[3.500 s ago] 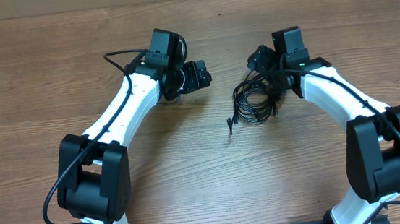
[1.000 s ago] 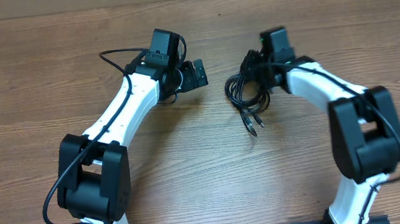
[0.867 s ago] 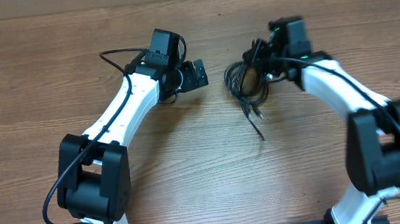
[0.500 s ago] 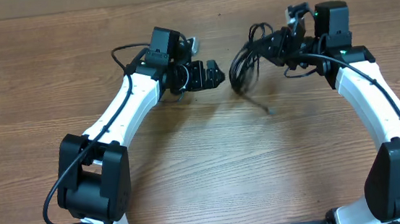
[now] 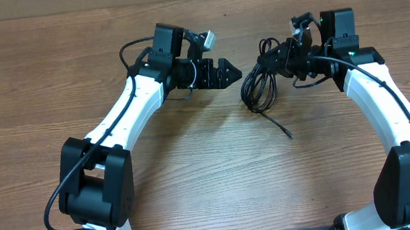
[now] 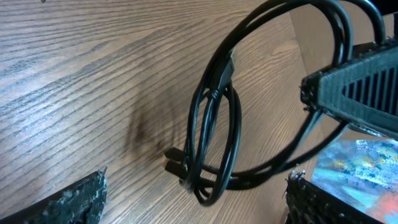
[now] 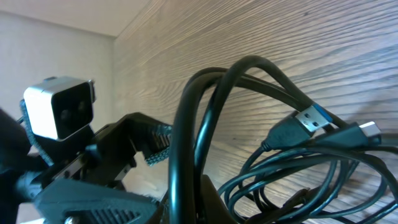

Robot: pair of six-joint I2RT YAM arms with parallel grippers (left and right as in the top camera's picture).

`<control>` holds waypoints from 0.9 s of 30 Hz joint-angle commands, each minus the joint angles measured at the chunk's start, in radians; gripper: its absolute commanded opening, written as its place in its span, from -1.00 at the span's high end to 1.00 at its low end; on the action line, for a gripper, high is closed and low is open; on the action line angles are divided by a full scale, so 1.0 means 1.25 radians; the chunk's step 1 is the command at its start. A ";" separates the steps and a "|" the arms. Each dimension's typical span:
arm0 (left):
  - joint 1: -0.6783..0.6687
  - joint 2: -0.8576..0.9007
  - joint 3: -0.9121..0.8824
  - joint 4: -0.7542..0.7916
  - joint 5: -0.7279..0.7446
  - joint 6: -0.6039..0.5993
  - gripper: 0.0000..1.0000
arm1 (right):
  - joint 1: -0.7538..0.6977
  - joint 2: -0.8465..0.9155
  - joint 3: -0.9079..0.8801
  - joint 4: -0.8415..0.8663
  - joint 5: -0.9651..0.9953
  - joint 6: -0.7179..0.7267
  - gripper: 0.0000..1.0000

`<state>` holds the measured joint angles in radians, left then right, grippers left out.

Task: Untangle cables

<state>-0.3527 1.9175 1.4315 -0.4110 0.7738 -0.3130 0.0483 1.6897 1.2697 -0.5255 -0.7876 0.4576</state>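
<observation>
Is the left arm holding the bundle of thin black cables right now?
No, the left gripper has its jaws open, apart from the bundle of thin black cables, which the right gripper holds.

This looks like a robotics lab workstation. A brown wood-grain laminate bench (image 5: 37, 70) carries two white-and-black jointed robot arms (image 5: 126, 111) with cameras on their wrists, and a plain pale wall (image 7: 50, 37) stands behind it.
</observation>
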 commanded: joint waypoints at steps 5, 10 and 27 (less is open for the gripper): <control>-0.015 -0.011 0.003 0.008 -0.024 0.023 -0.79 | 0.002 -0.010 0.012 0.002 -0.105 -0.053 0.92; -0.035 -0.011 0.003 0.030 -0.081 0.002 -0.66 | 0.002 -0.010 0.012 0.002 -0.108 -0.053 0.92; -0.101 0.021 0.003 0.043 -0.180 -0.043 -0.56 | 0.002 -0.010 0.012 0.007 -0.152 -0.053 0.92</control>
<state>-0.4641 1.9179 1.4315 -0.3561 0.5835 -0.3630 0.0486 1.6897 1.2697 -0.5251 -0.9154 0.4137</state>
